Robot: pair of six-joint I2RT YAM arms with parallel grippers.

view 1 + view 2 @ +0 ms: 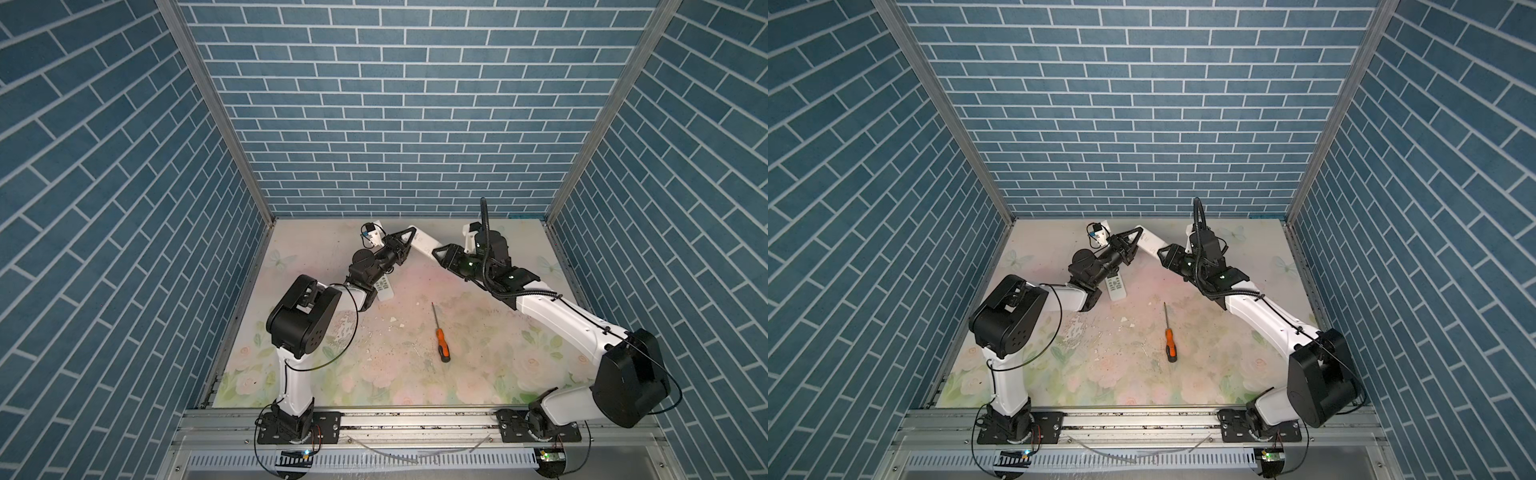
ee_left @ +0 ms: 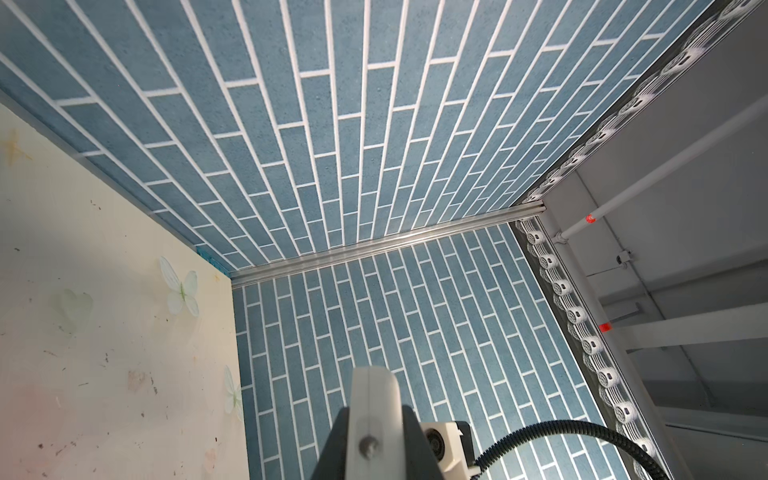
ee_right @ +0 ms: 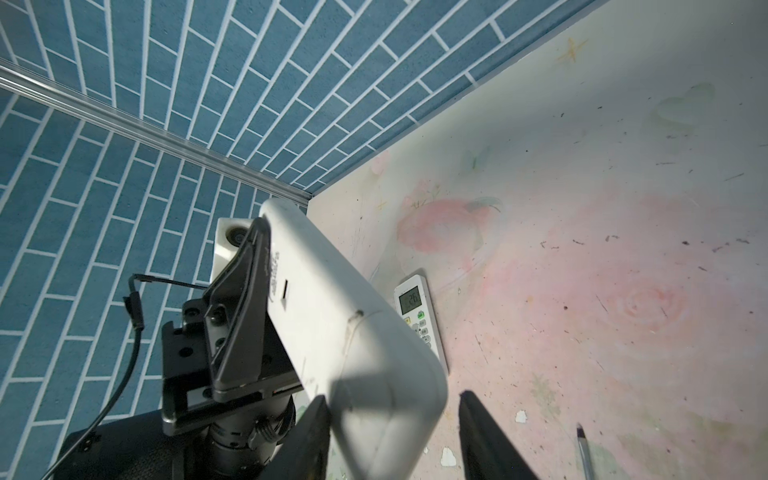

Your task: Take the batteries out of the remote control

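A white remote control (image 1: 423,243) hangs in the air near the back wall, back face up with its cover on. My left gripper (image 1: 408,237) is shut on its far end; in the left wrist view the remote's edge (image 2: 374,407) sits pinched between the dark fingers (image 2: 332,449). My right gripper (image 3: 392,397) straddles the remote's near end (image 3: 374,399): one finger touches a side, the other stands off with a gap, so it is open. A second remote (image 1: 384,291) lies buttons up on the table under my left arm. The batteries are hidden.
An orange-handled screwdriver (image 1: 439,336) lies mid-table, tip toward the back. Small white scraps (image 1: 392,319) dot the floral table top (image 1: 478,374). Blue brick-pattern walls (image 1: 399,145) close in the back and both sides.
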